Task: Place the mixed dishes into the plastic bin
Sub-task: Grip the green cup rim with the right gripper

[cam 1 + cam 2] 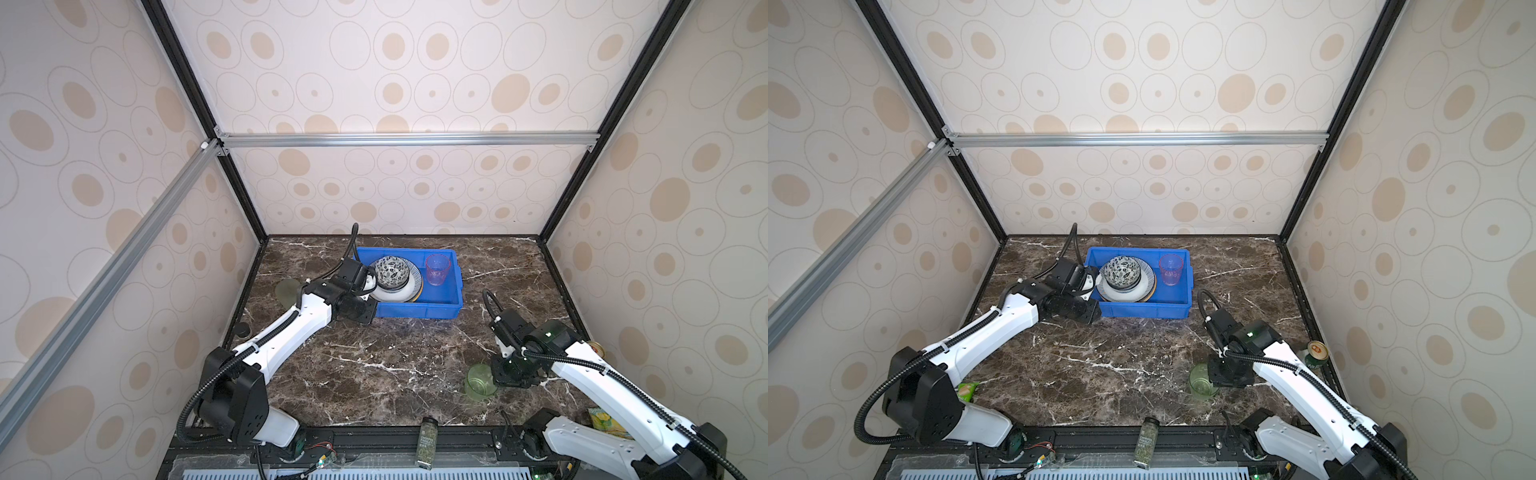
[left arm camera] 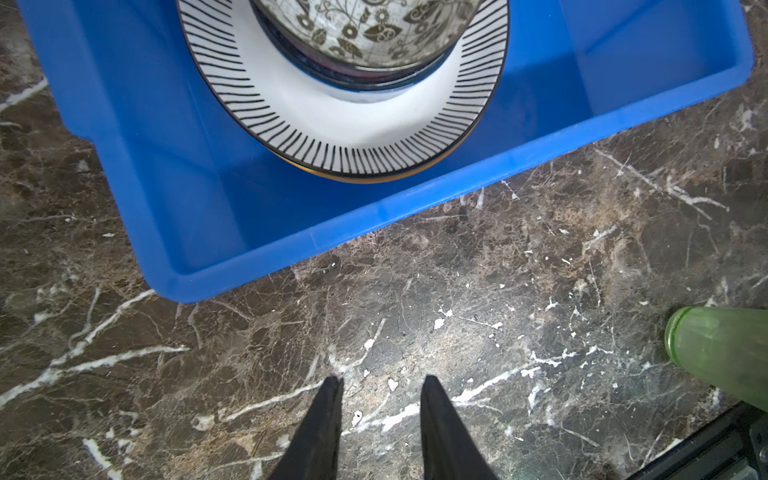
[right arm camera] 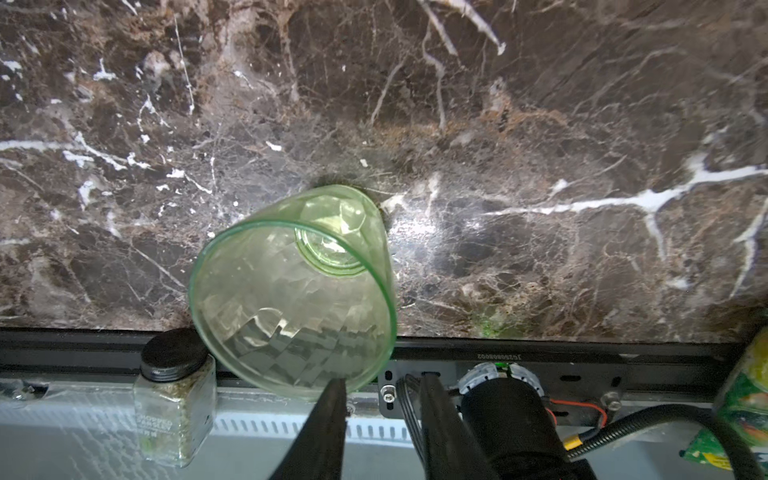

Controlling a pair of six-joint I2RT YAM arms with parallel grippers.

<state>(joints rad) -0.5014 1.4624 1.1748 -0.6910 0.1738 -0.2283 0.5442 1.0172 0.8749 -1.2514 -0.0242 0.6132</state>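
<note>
The blue bin (image 1: 415,309) (image 1: 1146,311) (image 2: 174,195) stands toward the back of the marble table (image 1: 374,374) (image 1: 1100,374), about midway across it in both top views. Inside it, on the left, lies a striped-rim plate (image 1: 395,296) (image 1: 1126,296) (image 2: 332,124) stacked on at least one other plate, whose golden edge (image 2: 374,179) peeks out below in the left wrist view. A leaf-patterned bowl (image 1: 390,272) (image 1: 1121,270) (image 2: 365,29) sits on the stack. A pink cup (image 1: 437,270) (image 1: 1171,270) stands upright in the bin's right part, apart from the plates.

Two dishes are outside the bin: a round greenish one at the left, behind the left arm, and a green cup (image 1: 480,382) (image 1: 1202,382) (image 3: 295,286) (image 2: 723,353) on the table near the front right, well apart from the bin.

The right gripper (image 3: 384,379) hangs just beside this cup. Its fingers are spread with a clear gap, and one fingertip (image 3: 337,384) overlaps the cup's rim (whether it touches, I cannot tell); the cup is not between them.

The left gripper (image 2: 382,379) hovers over bare marble just in front of the bin's near left corner, fingers spread and empty.

A spice jar (image 1: 428,442) (image 1: 1146,442) (image 3: 174,399) lies on the front rail. A snack packet (image 1: 606,422) (image 3: 744,407) and a can (image 1: 1317,353) sit by the right wall.
</note>
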